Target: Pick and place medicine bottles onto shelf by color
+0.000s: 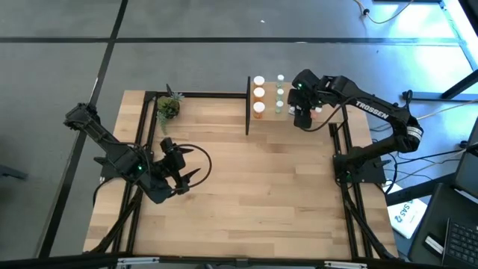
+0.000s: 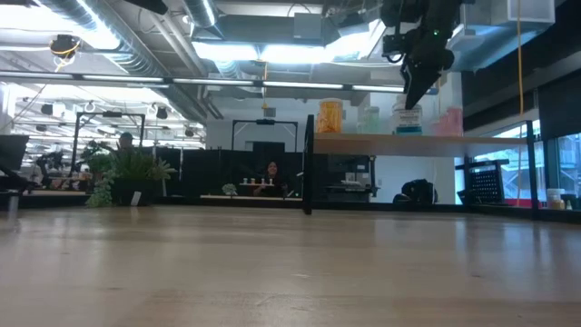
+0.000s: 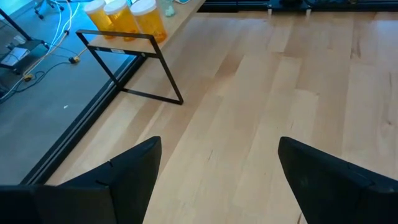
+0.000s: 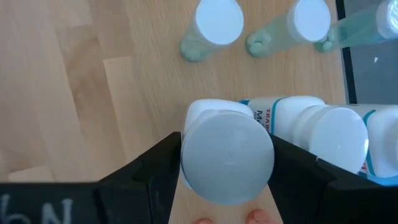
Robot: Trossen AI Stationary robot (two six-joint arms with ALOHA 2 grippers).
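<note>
The shelf (image 1: pixel 270 124) stands at the table's far side, right of centre. It carries orange bottles (image 1: pixel 258 93), green bottles (image 1: pixel 280 93), white bottles (image 4: pixel 336 134) and pinkish ones (image 1: pixel 318 112), all upright on their bases. My right gripper (image 1: pixel 302 118) hangs over the shelf's right part and is part open around a white bottle (image 4: pixel 227 163). My left gripper (image 1: pixel 194 166) is open and empty, well above the table's left part. Its wrist view shows the orange bottles (image 3: pixel 124 17) far off. My right gripper is around the white bottle at its white cap (image 4: pixel 205 134), one finger (image 4: pixel 163 171) on each side. The fingers come from above, pointing down. The bottle is upright, next to the other white bottles. In the low view its base (image 2: pixel 407 129) seems to be at the shelf board.
A small potted plant (image 1: pixel 169 107) stands at the table's far left. The shelf's black frame post (image 1: pixel 248 104) rises at its left end. Bare wood tabletop (image 1: pixel 254 187) lies between the two arms. The room with a person (image 2: pixel 270 171) shows behind.
</note>
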